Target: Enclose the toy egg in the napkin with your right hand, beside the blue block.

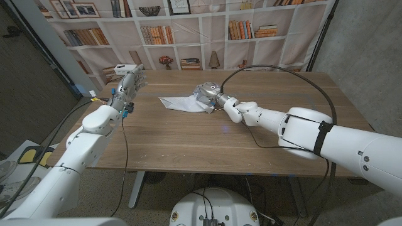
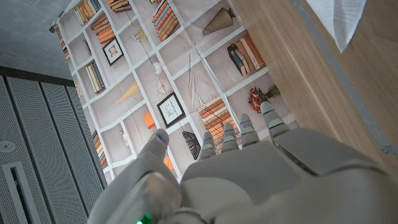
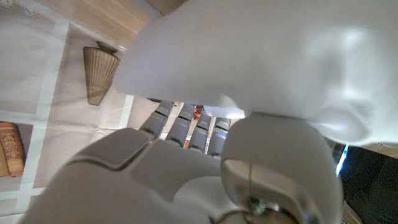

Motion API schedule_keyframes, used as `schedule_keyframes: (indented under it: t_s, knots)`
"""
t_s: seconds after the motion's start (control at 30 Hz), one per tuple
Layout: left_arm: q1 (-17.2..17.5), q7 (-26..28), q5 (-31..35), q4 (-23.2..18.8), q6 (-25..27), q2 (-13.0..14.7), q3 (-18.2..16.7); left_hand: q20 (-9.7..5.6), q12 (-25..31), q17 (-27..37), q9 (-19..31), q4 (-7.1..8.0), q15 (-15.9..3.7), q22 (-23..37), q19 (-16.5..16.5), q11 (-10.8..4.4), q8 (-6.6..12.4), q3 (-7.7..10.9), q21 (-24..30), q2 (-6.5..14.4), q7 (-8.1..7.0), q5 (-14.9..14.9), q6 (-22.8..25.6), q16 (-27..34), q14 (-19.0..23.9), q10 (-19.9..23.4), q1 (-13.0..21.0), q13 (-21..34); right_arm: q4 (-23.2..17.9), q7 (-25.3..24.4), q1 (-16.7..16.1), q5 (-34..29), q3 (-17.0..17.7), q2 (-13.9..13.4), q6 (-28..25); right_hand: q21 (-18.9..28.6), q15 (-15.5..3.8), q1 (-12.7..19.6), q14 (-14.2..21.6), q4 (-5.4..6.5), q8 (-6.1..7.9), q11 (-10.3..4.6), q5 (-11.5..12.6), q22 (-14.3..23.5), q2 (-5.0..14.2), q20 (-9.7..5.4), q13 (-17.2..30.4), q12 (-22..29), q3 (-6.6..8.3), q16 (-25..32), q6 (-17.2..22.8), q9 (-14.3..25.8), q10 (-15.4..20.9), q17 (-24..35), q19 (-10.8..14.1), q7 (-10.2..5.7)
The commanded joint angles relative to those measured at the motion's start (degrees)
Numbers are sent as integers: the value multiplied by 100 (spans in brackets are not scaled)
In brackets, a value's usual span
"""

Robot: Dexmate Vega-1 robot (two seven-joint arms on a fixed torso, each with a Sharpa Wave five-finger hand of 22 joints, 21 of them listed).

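Observation:
A white napkin [image 1: 178, 102] lies spread on the wooden table [image 1: 188, 138], a little beyond its middle. My right hand [image 1: 207, 94] is at the napkin's bunched right end and is letting go of the cloth. In the right wrist view a blurred white fold of the napkin [image 3: 261, 56] bulges close over the fingers of my right hand [image 3: 155, 168]. The toy egg and the blue block are hidden from me. My left hand [image 1: 129, 85] is raised over the table's far left part, fingers apart and holding nothing. In the left wrist view a corner of the napkin [image 2: 339, 18] shows beyond my left hand [image 2: 261, 174].
A black cable [image 1: 276, 68] loops over the table's far right from my right arm. A small white box [image 1: 124, 68] stands past the far left corner. A bookshelf backdrop [image 1: 188, 31] hangs behind the table.

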Motion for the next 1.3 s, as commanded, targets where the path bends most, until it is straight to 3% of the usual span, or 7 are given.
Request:
schedule_keyframes:
  t_s: [0.03,0.17,0.37,0.53,0.83,1.0,1.3]
  knots:
    - [-124,-63,29,92,-6,-11,87,13,33,17,0,8,49,23,41,64,9,41,-7,0,-26,21,19,3,0,0,-34,15,139,221,175,485,-272,-22,106,-71,-262,-187,-228,11,-180,37,51,23,-89,47,27,-214,-138,-19,-882,8,-466,30,-114,107]
    - [-111,-52,34,67,1,-4,86,13,32,17,0,7,50,24,42,57,9,41,-9,-2,-25,21,19,2,-1,-1,-38,15,112,174,144,621,-170,-103,279,-151,-164,-464,-509,96,-167,116,75,33,-173,96,39,-405,-303,-51,-1568,1,-924,51,-253,236]
    - [-108,-59,37,50,-19,-8,97,13,34,17,0,7,54,24,45,45,7,42,-13,-3,-24,21,16,1,-4,3,-42,15,-52,14,71,771,120,-305,739,-237,-33,-827,-766,256,-112,210,87,44,-212,133,58,-467,-474,-73,-1782,-1,-1123,81,-442,281]
    - [-137,-90,48,83,-65,-14,121,13,36,17,0,6,55,24,46,51,7,43,-16,-4,-27,21,16,2,-3,8,-45,15,-415,-52,-119,1061,654,-554,1184,-244,-19,-1040,-808,414,-39,246,78,52,34,137,70,-429,-466,-19,-1690,0,-1054,133,-457,277]
    - [-228,-217,10,193,-124,-8,170,13,35,17,0,5,48,25,50,52,8,45,-20,-4,-26,22,18,1,-5,6,-50,15,-452,681,-317,1967,1572,-682,2248,-304,179,-1516,-1098,635,-13,403,-42,66,42,154,90,-430,-640,-67,-1669,-3,-1091,150,-626,266]
    - [-272,-281,-7,262,-120,22,187,12,33,17,0,4,45,25,58,45,8,47,-21,-3,-25,22,19,2,-3,3,-52,15,-1234,740,-609,2048,1949,-1012,2267,-311,221,-1625,-1155,636,20,429,-82,71,-79,257,98,-416,-729,-67,-1593,-9,-1064,138,-659,224]
    - [-456,-422,19,529,-253,57,243,11,34,16,0,2,47,25,66,36,9,50,-24,-4,-24,22,20,5,5,5,-56,15,-1546,1343,-741,2370,2434,-1180,2647,-137,161,-1768,-960,614,261,459,-110,73,-36,227,105,-209,-758,20,-784,-18,-478,50,-220,217]
